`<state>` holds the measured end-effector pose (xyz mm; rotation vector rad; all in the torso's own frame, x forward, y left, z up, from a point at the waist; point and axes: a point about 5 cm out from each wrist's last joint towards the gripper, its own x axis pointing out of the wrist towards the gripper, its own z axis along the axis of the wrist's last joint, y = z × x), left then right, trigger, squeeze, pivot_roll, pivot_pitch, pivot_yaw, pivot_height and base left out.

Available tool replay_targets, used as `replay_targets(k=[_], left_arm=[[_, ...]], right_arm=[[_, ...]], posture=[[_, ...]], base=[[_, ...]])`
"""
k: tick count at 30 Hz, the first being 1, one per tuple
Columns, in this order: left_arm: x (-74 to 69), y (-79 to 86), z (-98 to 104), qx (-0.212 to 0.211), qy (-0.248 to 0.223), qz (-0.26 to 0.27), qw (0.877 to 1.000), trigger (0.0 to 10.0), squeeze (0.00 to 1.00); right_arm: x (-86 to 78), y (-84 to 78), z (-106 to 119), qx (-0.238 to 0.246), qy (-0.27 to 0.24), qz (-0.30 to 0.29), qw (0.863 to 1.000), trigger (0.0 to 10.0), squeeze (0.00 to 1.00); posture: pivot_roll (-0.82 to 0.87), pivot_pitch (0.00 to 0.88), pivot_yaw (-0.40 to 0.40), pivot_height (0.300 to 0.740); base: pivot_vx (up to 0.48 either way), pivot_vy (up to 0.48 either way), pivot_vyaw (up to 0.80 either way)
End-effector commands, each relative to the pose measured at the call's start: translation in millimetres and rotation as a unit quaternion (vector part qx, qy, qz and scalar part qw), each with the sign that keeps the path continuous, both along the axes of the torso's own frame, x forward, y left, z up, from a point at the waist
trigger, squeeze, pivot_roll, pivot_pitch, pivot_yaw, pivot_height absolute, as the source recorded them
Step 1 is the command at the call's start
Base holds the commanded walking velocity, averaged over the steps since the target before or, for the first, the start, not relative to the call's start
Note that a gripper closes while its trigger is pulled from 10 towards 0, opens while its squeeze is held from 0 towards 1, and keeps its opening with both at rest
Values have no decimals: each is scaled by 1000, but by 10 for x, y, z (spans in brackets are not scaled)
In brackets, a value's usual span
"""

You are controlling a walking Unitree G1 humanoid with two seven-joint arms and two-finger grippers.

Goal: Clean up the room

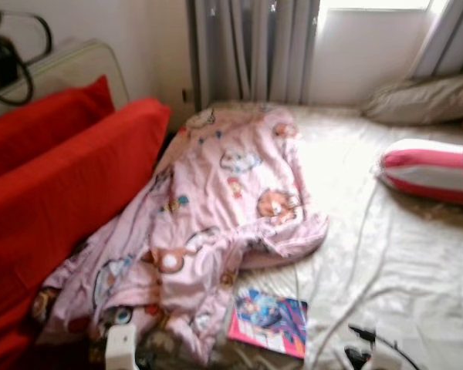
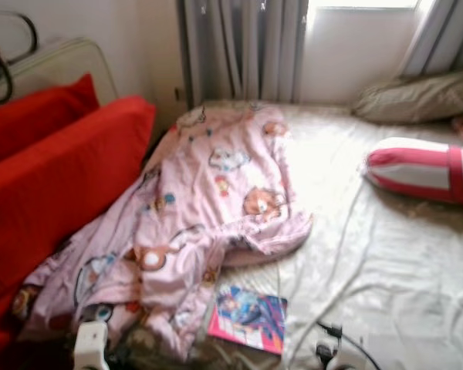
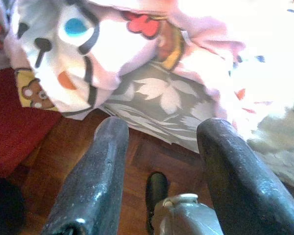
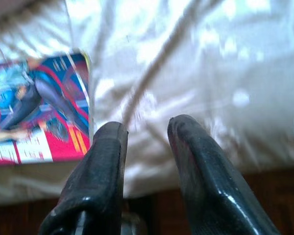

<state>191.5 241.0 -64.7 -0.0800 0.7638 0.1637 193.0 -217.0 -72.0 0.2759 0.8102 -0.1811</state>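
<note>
A crumpled pink cartoon blanket (image 1: pixel 208 223) lies across the left half of the bed, and its edge hangs over the front. A colourful magazine (image 1: pixel 268 322) lies flat on the cream sheet (image 1: pixel 386 262) near the bed's front edge. My left gripper (image 3: pixel 164 129) is open and low at the bed's front. It holds nothing and points at the hanging blanket (image 3: pixel 137 44) over the wooden floor. My right gripper (image 4: pixel 147 126) is open with a narrow gap, just in front of the sheet's edge, and the magazine (image 4: pixel 34 117) lies beside it.
Red cushions (image 1: pixel 54 185) press against the bed's left side. A red-and-white striped bolster (image 1: pixel 432 171) and a beige pillow (image 1: pixel 420 99) lie at the far right. Grey curtains (image 1: pixel 251 50) and a window stand behind the bed. A cream headboard-like frame (image 1: pixel 77 65) stands at the back left.
</note>
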Motion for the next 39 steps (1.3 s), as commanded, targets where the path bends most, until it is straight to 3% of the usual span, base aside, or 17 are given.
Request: replay_targets(k=[1, 3, 5, 9, 10, 12, 13, 14, 15, 19, 31, 39], left_arm=[[28, 71, 48, -5, -25, 15, 1000, 10000, 0], [62, 68, 69, -6, -33, 13, 999, 10000, 0], [236, 3, 164, -8, -68, 2, 998, 10000, 0], [434, -17, 318, -5, -120, -14, 993, 10000, 0], [561, -25, 442, -5, -163, -23, 986, 10000, 0], [684, -59, 578, 0, -208, -38, 977, 10000, 0], [769, -114, 684, 2, -243, -47, 969, 10000, 0], [769, -114, 684, 2, -243, -47, 969, 10000, 0], [810, -167, 752, 3, -270, -53, 961, 10000, 0], [869, -220, 808, 1, -285, -60, 956, 10000, 0], [1082, -385, 1067, -5, -345, -78, 936, 10000, 0], [1101, -392, 1201, -1, -382, -82, 921, 10000, 0]], right_arm=[[-15, 36, -6, 1, -11, 10, 1000, 10000, 0], [-9, 35, 1, 0, -16, 11, 1000, 10000, 0], [8, 24, 25, -3, -36, 10, 999, 10000, 0], [28, 24, 51, 1, -60, 7, 998, 10000, 0], [47, 31, 72, 3, -75, 15, 997, 10000, 0], [66, 37, 92, 5, -89, 20, 996, 10000, 0], [422, 222, 305, 4, -157, 36, 987, 10000, 0], [422, 222, 305, 4, -157, 36, 987, 10000, 0], [626, 345, 469, 3, -206, 47, 977, 10000, 0], [729, 399, 560, -1, -231, 55, 971, 10000, 0], [894, 371, 771, -38, -288, 68, 955, 10000, 0], [866, 299, 801, -53, -305, 48, 950, 10000, 0]], posture=[[23, 0, -20, 740], [23, 0, -20, 740], [18, 0, -19, 740], [17, 0, -19, 740], [16, 0, -18, 740], [15, 0, -16, 740], [20, 0, -13, 740], [20, 0, -13, 740], [19, 0, -5, 740], [-9, 0, 13, 740], [-44, 0, -6, 740], [-12, 0, -18, 740]], base=[[0, 0, 0], [0, 0, 0], [0, 0, 0], [0, 0, 0], [0, 0, 0], [0, 0, 0], [0, 0, 0], [0, 0, 0], [0, 0, 0], [0, 0, 0], [0, 0, 0], [0, 0, 0]])
